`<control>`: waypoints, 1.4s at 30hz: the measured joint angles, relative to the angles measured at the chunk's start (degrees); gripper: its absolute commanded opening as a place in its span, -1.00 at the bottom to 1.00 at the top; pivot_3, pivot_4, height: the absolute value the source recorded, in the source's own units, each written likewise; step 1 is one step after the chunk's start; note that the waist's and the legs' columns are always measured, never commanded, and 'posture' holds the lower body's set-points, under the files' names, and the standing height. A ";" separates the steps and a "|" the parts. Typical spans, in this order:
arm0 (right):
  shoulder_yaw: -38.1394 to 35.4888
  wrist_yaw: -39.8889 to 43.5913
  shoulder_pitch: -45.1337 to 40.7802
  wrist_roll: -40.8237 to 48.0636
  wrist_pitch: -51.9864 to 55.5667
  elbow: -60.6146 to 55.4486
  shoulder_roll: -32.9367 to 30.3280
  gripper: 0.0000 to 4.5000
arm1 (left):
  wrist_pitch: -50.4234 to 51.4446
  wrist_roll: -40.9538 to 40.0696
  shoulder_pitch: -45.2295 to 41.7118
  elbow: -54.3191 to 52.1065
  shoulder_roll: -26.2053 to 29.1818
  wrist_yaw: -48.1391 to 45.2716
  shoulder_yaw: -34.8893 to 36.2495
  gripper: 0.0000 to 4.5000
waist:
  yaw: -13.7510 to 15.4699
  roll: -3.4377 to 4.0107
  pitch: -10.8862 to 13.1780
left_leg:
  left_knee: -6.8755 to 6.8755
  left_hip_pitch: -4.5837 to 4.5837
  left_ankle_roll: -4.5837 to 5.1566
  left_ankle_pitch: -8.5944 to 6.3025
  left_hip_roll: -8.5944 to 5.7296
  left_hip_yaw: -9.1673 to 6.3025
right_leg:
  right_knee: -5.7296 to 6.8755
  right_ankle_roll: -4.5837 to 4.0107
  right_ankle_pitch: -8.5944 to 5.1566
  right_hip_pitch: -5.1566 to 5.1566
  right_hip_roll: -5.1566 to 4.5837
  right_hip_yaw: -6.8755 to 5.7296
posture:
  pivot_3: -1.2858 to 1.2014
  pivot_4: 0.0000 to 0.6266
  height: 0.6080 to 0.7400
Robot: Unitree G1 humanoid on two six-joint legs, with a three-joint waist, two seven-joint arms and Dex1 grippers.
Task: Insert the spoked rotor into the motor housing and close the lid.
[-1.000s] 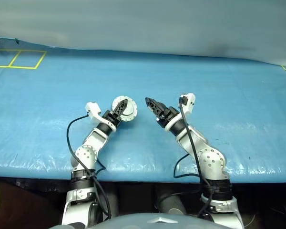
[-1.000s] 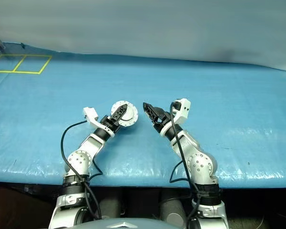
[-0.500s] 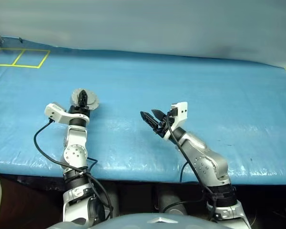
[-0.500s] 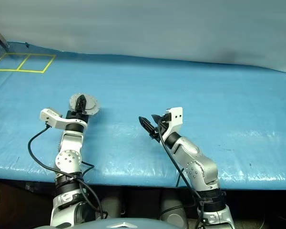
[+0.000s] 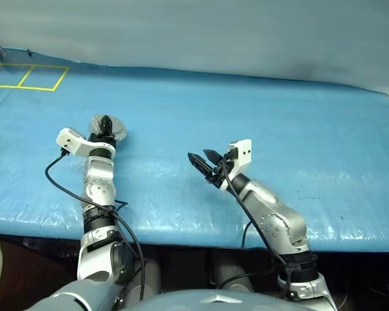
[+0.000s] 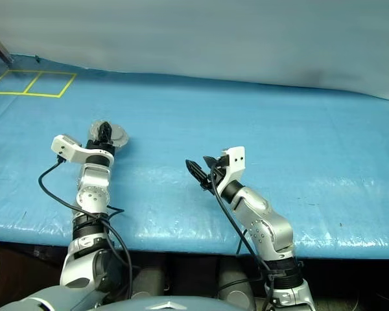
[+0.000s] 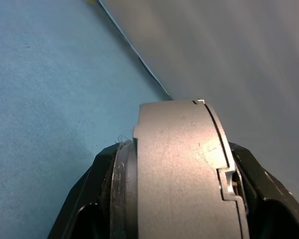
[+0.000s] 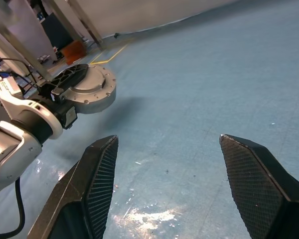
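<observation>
My left gripper (image 6: 104,132) is shut on the motor housing (image 5: 107,124), a short round silver body held just above the blue table at the left. In the left wrist view its grey side wall (image 7: 184,169) sits between the two black fingers. From the right wrist view the motor housing (image 8: 89,92) shows a plain silver face with a bolted flange. My right gripper (image 5: 198,155) hovers open and holds nothing near the table's middle, pointing left toward the housing, well apart from it. The spoked rotor and the lid are out of view.
A blue tarp (image 5: 259,110) covers the whole table, with a grey wall behind it. Yellow tape squares (image 5: 26,78) mark the far left corner. Metal frame legs (image 8: 77,25) and an orange object (image 8: 72,50) stand beyond the table's left end.
My left arm has swung leftward with the housing still in its grip and now points straight ahead. The right gripper has rolled and drawn back slightly, still open.
</observation>
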 measured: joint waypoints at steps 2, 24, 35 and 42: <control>0.00 0.05 0.14 -0.30 0.00 -0.01 0.17 0.52 | 0.01 -0.19 -1.16 1.91 0.28 -0.50 0.13 0.18 | 0.00 0.00 0.00 | 0.00 0.00 0.00 0.00 0.00 0.00 | 0.00 0.00 0.00 0.00 0.00 0.00 | 0.03 -0.52 1.00; 0.09 0.07 0.49 -4.26 -0.01 -1.55 1.49 0.54 | 6.63 4.04 -7.85 14.85 5.84 -2.30 -2.15 0.99 | -0.07 -0.05 0.03 | 0.00 0.02 -0.03 0.02 0.01 -0.01 | 0.05 0.05 0.04 0.00 0.00 0.00 | 0.03 -0.52 1.00; -0.16 -0.05 0.47 -4.74 0.04 -1.76 1.82 0.54 | 1.82 7.14 -3.23 6.45 7.46 2.41 -0.22 0.99 | -0.17 -0.04 0.03 | 0.00 0.06 -0.05 0.03 0.04 0.00 | 0.08 0.01 0.07 0.01 0.01 0.00 | 0.03 -0.52 1.00; 0.06 0.42 0.48 -6.70 -1.33 -1.75 1.38 0.54 | -4.79 11.67 -0.15 -0.55 9.86 1.75 -0.82 0.99 | 0.16 -0.07 0.01 | 0.02 0.09 -0.10 0.06 0.03 0.00 | 0.06 0.00 0.10 0.07 0.01 0.00 | 0.03 -0.52 1.00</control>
